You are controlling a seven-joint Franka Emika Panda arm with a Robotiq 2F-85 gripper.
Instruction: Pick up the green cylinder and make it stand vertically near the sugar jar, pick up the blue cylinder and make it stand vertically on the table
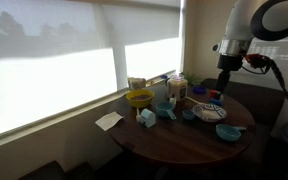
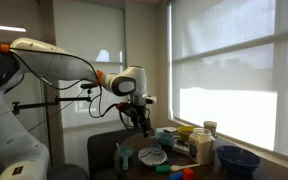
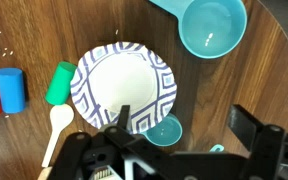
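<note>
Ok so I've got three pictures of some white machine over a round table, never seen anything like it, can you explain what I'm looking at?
The white machine is a jointed robot arm ending in a two-fingered pincer. Two pictures come from cameras standing in the room at different spots. The third comes from a camera on the arm's wrist, looking down, with the pincer's dark fingers at the bottom. The pincer is open and holds nothing; it hangs above the round dark brown wooden table. Below it lie a white paper plate with a blue pattern, a small green cylinder block and a blue cylinder block, both apparently on their sides, a white spoon and a teal plastic measuring cup.
</note>
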